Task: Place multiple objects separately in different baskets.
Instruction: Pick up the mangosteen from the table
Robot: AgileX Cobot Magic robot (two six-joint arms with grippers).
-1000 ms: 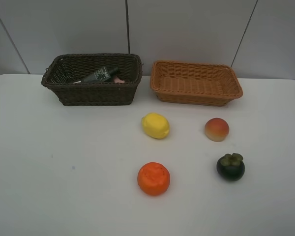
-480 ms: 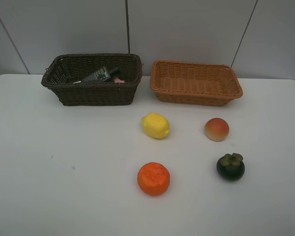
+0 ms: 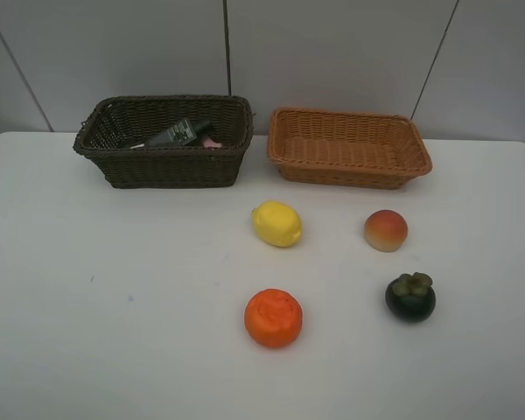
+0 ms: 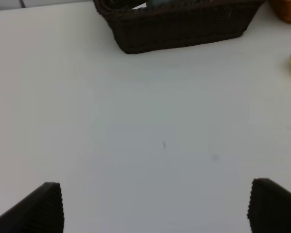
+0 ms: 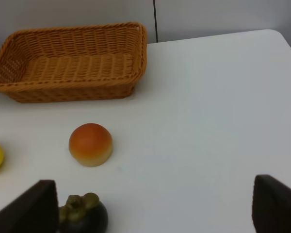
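Left gripper (image 4: 160,208): we see its fingers (image 4: 43,208) spread wide, grasping nothing.
Right gripper (image 5: 155,208): the same.
Dark basket (image 3: 162,166): upper left, grey bottle (image 3: 179,133) inside.
Tan basket (image 3: 348,171): upper right.
Lemon (image 3: 276,223), peach (image 3: 386,230), orange (image 3: 273,318), mangosteen (image 3: 410,297): on the table (image 3: 87,306), below the baskets.

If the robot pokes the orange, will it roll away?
Probably a little. The orange is round and sits by itself on the smooth white table, so a poke could send it rolling. Its bumpy skin likely makes it less slippery to grab. It looks firm, not squishy, though the pictures can't prove that.
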